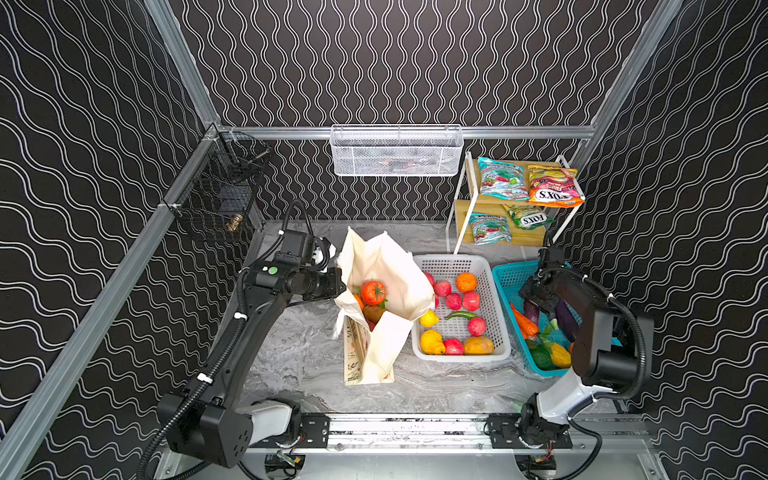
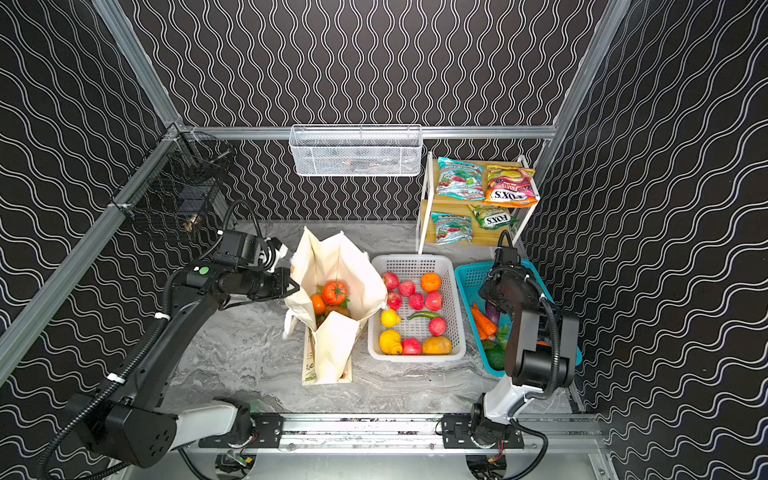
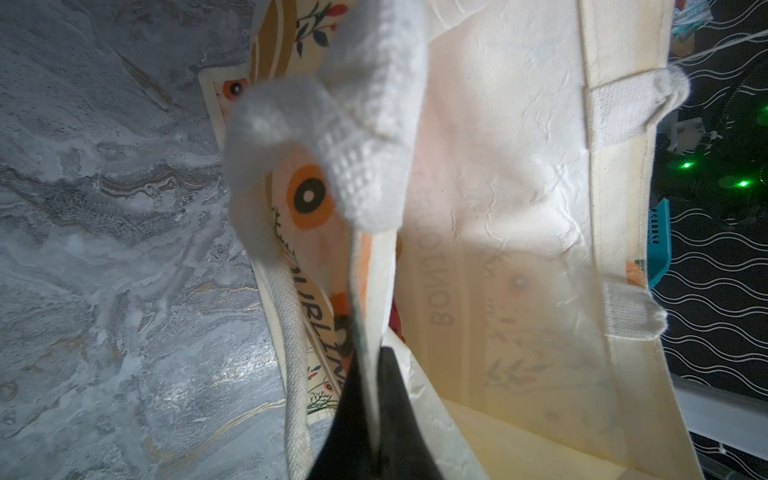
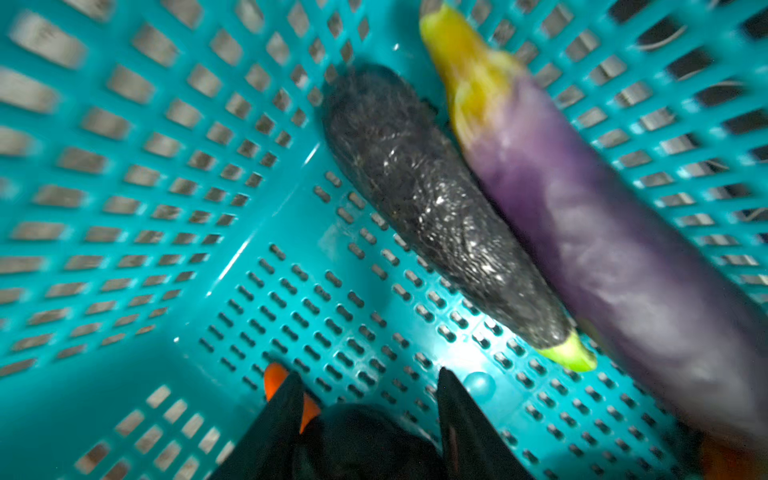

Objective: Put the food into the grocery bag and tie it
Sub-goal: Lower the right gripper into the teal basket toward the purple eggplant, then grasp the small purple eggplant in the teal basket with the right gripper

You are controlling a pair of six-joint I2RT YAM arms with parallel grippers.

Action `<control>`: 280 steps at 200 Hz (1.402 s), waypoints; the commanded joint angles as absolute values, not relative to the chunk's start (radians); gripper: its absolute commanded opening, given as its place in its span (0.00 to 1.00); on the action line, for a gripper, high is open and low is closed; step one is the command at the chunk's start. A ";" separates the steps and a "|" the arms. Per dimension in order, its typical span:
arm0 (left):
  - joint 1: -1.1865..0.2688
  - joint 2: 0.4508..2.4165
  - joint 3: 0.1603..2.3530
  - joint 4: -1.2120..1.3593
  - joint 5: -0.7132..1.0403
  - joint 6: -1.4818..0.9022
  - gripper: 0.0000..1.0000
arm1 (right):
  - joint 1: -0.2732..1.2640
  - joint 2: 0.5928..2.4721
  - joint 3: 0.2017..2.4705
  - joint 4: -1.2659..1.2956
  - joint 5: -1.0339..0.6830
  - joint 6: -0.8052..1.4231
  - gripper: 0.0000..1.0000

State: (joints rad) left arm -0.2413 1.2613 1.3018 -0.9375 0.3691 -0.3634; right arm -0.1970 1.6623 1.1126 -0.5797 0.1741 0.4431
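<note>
The cream grocery bag [image 1: 386, 266] [image 2: 332, 257] stands open at centre, with a red tomato [image 1: 372, 292] and an orange [image 1: 358, 300] inside. My left gripper [image 1: 343, 289] [image 3: 374, 357] is shut on the bag's left rim [image 3: 498, 166], and a white strap handle [image 3: 332, 137] droops in front of it. More food, round red fruit [image 1: 470, 300] among it, lies in the white basket [image 1: 453, 259]. Orange [image 1: 552, 187] and teal [image 1: 500, 178] candy packets sit on the shelf. My right gripper [image 1: 534, 301] [image 4: 368, 374] hangs low in the teal basket [image 4: 124, 249], jaws apart. A dark shape low between them is unclear.
In the teal basket [image 1: 511, 274] lie a dark eggplant [image 4: 436, 208], a purple eggplant [image 4: 602, 228], carrots [image 1: 524, 322] and green vegetables. The white-framed shelf rack [image 1: 457, 208] stands at the back right. A white mesh basket [image 1: 397, 151] and a black wire basket [image 1: 220, 195] hang on the walls.
</note>
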 commanded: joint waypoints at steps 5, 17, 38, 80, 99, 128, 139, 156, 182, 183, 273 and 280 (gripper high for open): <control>-0.240 1.259 1.298 -0.942 0.364 -0.353 0.00 | -0.198 1.637 1.132 -0.607 0.187 0.463 0.51; -0.241 1.258 1.299 -0.942 0.362 -0.353 0.00 | -0.198 1.631 1.134 -0.607 0.188 0.462 0.48; -0.240 1.258 1.299 -0.943 0.362 -0.354 0.00 | -0.201 1.623 1.132 -0.607 0.186 0.466 0.43; -0.240 1.259 1.304 -0.949 0.362 -0.351 0.00 | -0.202 1.595 1.132 -0.606 0.197 0.477 0.43; -0.240 1.259 1.310 -0.956 0.360 -0.349 0.00 | -0.204 1.571 1.137 -0.603 0.203 0.487 0.42; -0.240 1.257 1.313 -0.962 0.358 -0.347 0.00 | -0.206 1.542 1.161 -0.613 0.205 0.502 0.42; -0.240 1.256 1.315 -0.962 0.357 -0.347 0.00 | -0.205 1.531 1.171 -0.617 0.210 0.506 0.42; -0.240 1.258 1.316 -0.962 0.357 -0.348 0.00 | -0.204 1.517 1.183 -0.624 0.215 0.509 0.42; -0.241 1.260 1.315 -0.958 0.357 -0.350 0.00 | -0.206 1.502 1.195 -0.633 0.221 0.508 0.42; -0.240 1.259 1.316 -0.958 0.357 -0.350 0.00 | -0.208 1.500 1.195 -0.633 0.221 0.508 0.42; -0.241 1.261 1.315 -0.948 0.362 -0.353 0.00 | -0.216 1.471 1.204 -0.645 0.231 0.520 0.42; -0.241 1.261 1.312 -0.945 0.364 -0.354 0.00 | -0.216 1.477 1.196 -0.642 0.237 0.521 0.42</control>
State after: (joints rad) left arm -0.2413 1.2633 1.3136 -0.9451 0.3622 -0.3634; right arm -0.2123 1.4624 1.2045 -0.6338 0.2161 0.5083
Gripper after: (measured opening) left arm 0.059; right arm 0.417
